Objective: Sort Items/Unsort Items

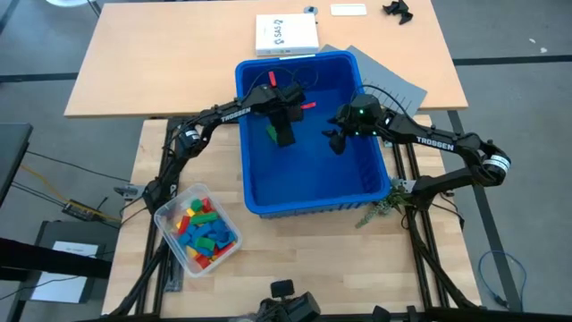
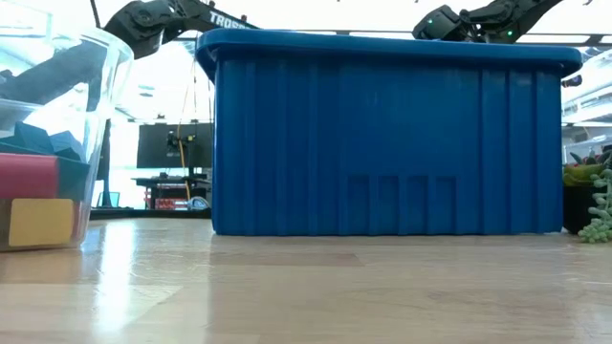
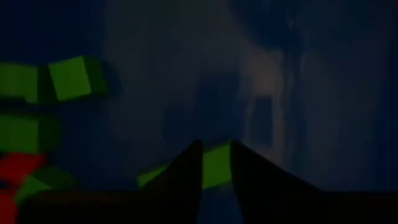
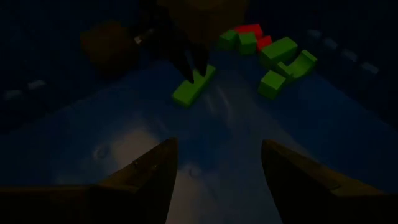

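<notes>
Two tools work inside the blue bin (image 1: 255, 192): the left tool (image 3: 216, 163) stands narrow about a green block (image 4: 193, 86) on the bin floor, the right tool (image 4: 214, 165) hangs wide nearby. More blocks (image 4: 283, 59) lie close; others fill the clear tub (image 1: 168, 225) on the desk (image 1: 295, 259). Light, hard and probably slick, the block wants pinching across flat sides.

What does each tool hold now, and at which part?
Left tool stands around the end of a green block, grip uncertain. Right tool is open, holding nothing.
</notes>
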Robot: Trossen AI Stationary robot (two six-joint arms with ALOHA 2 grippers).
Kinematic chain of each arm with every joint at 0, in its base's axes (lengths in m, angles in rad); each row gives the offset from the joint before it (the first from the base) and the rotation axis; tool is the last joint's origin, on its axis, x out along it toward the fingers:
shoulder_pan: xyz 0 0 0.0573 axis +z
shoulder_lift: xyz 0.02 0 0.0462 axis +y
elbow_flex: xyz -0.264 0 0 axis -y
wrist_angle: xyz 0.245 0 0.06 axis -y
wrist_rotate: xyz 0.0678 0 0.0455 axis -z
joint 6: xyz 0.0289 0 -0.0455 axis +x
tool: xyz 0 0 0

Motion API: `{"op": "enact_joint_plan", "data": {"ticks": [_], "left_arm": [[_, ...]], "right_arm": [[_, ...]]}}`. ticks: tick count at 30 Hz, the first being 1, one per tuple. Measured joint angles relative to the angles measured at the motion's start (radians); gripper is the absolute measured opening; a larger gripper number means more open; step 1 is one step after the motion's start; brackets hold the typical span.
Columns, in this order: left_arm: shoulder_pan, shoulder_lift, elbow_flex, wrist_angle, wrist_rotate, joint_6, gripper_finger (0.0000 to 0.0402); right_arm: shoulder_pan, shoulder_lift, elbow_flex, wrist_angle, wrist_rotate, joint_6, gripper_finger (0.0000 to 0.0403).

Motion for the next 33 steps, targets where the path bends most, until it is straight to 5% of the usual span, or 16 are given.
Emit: {"op": "enact_joint_plan", "data": {"ticks": [9, 21, 33], "left_arm": [[-0.011, 0.000, -0.083, 0.013, -0.055, 0.560, 0.0196], [-0.015, -0.010, -0.285, 0.144, -0.176, 0.676, 0.0202], [-0.016, -0.004, -0.304, 0.239, -0.173, 0.678, 0.0202]], "right_arm": [[0.000, 0.000, -0.067, 0.032, -0.011, 0.000, 0.0229], [0.000, 0.000, -0.077, 0.072, -0.015, -0.008, 0.0229], [0.005, 0.000, -0.077, 0.083, -0.031, -0.010, 0.0229]]}}
